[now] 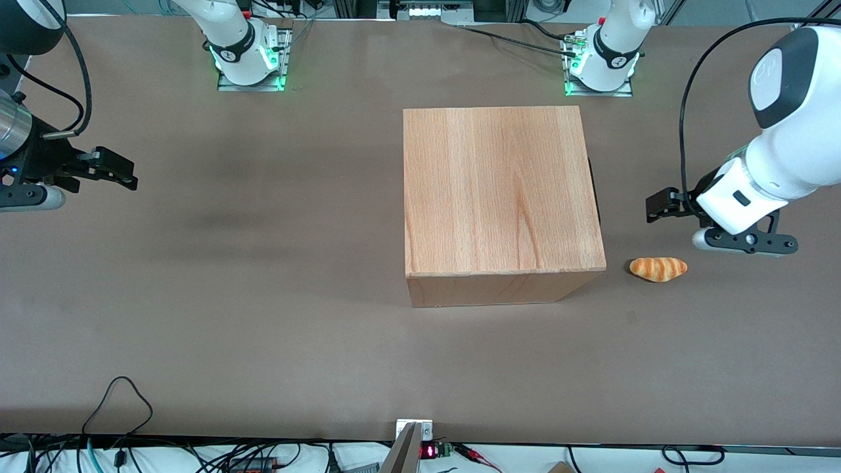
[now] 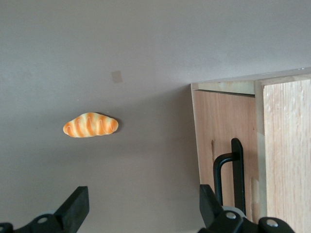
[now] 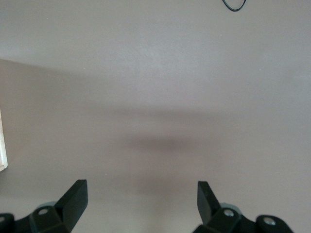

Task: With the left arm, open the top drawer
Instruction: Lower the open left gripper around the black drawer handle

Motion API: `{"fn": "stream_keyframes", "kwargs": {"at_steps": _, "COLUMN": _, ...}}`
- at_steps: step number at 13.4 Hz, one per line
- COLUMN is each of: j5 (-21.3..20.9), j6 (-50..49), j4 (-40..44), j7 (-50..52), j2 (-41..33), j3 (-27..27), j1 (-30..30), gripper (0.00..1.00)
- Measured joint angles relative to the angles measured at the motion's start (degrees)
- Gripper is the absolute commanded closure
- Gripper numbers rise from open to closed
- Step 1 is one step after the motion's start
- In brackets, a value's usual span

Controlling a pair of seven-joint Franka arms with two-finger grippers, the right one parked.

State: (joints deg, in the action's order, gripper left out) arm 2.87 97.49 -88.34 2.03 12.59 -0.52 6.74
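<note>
Evenly lit from overhead; soft shadows on the brown table (image 1: 263,315), gripper (image 2: 143,208) perhaps slightly out of focus

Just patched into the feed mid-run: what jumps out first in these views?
The big wooden box dominates the middle of the table, its plain top facing up; the wrist view shows its drawer front with a black bar handle, drawer closed. Beside it, toward the working arm's end, lies a small croissant. The left arm's gripper hangs open above the table just farther from the front camera than the croissant, facing the handle but not touching it.
</note>
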Motion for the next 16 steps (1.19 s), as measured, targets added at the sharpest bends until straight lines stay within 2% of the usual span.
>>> {"fn": "stream_keyframes", "kwargs": {"at_steps": 16, "j5": 4.3, "j6": -1.2, "j4": 0.0, "j7": 1.4, "j2": 4.1, "j3": 0.0, "j1": 0.9, "gripper": 0.0}}
